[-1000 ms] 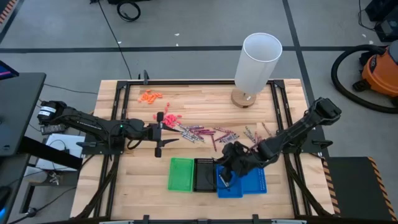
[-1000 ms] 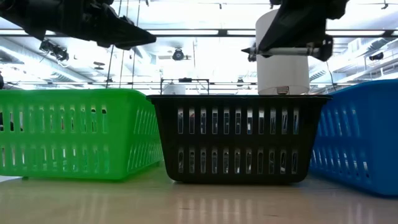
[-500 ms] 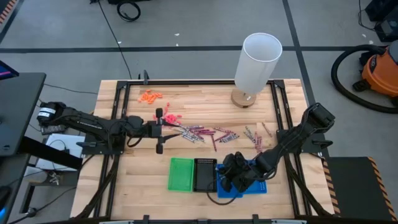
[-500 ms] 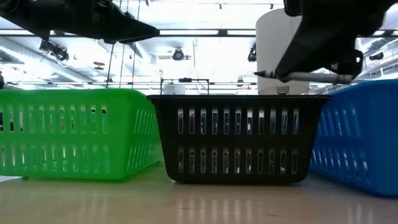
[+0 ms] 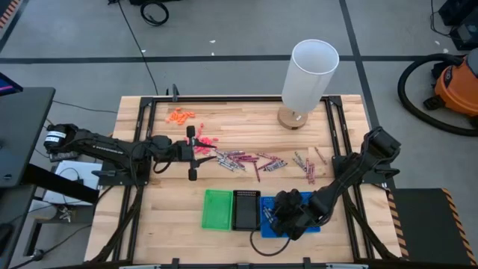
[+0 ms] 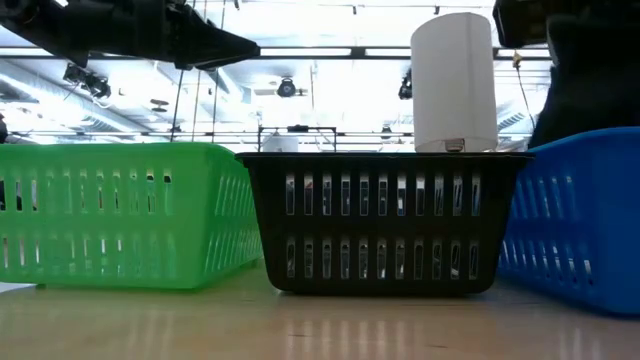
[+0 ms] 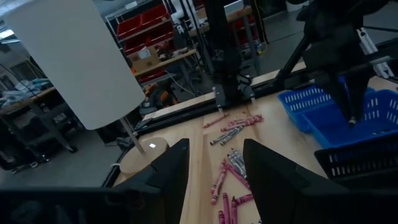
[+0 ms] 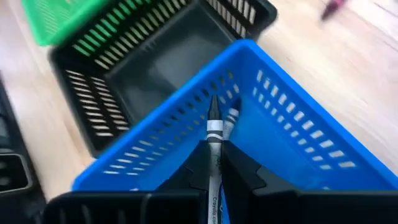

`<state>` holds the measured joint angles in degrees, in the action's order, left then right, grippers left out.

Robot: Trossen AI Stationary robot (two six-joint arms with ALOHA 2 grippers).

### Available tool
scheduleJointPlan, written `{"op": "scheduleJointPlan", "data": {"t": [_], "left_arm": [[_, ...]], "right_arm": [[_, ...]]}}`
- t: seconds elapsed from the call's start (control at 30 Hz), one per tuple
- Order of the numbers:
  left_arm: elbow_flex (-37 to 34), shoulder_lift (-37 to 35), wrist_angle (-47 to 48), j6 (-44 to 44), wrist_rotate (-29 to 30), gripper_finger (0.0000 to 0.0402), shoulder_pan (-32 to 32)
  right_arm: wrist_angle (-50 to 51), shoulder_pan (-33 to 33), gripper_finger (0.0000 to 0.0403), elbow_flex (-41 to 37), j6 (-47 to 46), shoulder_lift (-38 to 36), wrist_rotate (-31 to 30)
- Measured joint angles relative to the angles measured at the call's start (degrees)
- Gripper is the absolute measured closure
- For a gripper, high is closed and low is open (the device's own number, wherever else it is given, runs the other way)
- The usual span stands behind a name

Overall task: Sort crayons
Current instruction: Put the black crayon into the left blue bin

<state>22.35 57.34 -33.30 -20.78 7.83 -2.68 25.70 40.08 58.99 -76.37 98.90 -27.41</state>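
Several crayons (image 5: 246, 159), grey and maroon, lie loose on the wooden table's middle; they also show in the left wrist view (image 7: 231, 163). My right gripper (image 5: 280, 214) is over the blue tray (image 5: 308, 222), shut on a grey crayon (image 8: 213, 149). Another grey crayon (image 8: 232, 117) lies inside the blue tray (image 8: 292, 143). My left gripper (image 5: 192, 154) is open and empty, hovering at the left end of the loose crayons. A black tray (image 5: 246, 210) and a green tray (image 5: 217, 208) stand left of the blue one. My right gripper pinches the grey crayon's shaft (image 8: 212, 163) between its two fingers, which stand across it. The crayon's pointed end (image 8: 213, 111) sticks out sideways from the fingertips, over the blue tray. In the left wrist view the crayon (image 7: 348, 106) hardly shows at the fingertips.
A tall white cylinder (image 5: 310, 73) on a round wooden base stands at the far right. Bright orange bits (image 5: 179, 116) lie at the far left, and coral-pink bits (image 5: 203, 142) lie beside my left gripper. Dark rails run along the table's left and right sides.
My right gripper has gone toward the table's near edge and down over the blue tray with the grey crayon, which has stayed about level and has sunk behind the tray's wall in the low view. My left gripper has drifted slightly toward the far edge.
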Motion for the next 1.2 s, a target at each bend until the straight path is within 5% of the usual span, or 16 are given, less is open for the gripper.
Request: {"op": "scheduleJointPlan", "data": {"t": [0.53, 0.87, 1.2], "left_arm": [[0.0, 0.0, 0.1, 0.0, -0.1, 0.0239, 0.0], [0.0, 0.0, 0.7, 3.0, -0.2, 0.0239, 0.0], [0.0, 0.0, 9.7, 11.7, -0.2, 0.0239, -0.2]], "right_arm": [[1.7, -2.3, 0.0312, 0.0, -1.1, 1.3, 4.9], [1.9, -4.0, 0.0311, 0.0, 1.0, -1.5, 9.4], [5.1, -7.4, 0.0311, 0.1, 11.7, -8.9, 3.5]]}}
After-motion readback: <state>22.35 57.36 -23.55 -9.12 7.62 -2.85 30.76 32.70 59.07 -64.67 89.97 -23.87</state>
